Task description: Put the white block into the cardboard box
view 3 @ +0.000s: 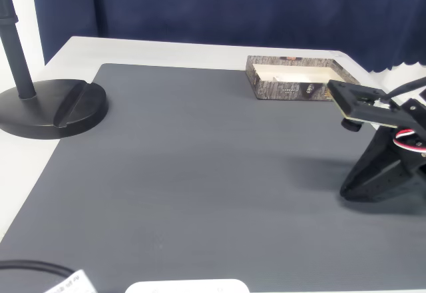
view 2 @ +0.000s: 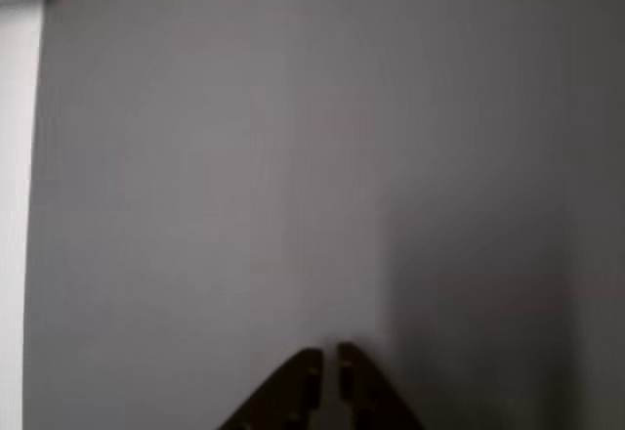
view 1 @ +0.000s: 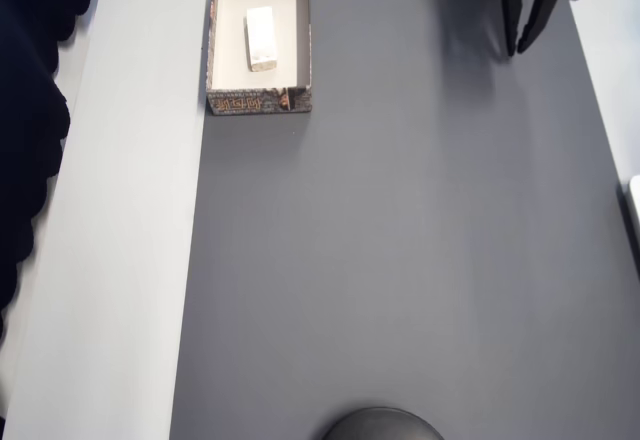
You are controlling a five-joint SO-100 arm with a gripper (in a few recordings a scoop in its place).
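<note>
Wrist view: tool (view 2: pixel 330 371) empty (fingertips nearly touching) above mat (view 2: pixel 244 156).

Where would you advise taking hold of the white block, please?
Across its two long sides, near the middle, coming straight down: the white block lies flat in the cardboard box, whose walls bar any sideways approach, with room beside both long sides.
</note>
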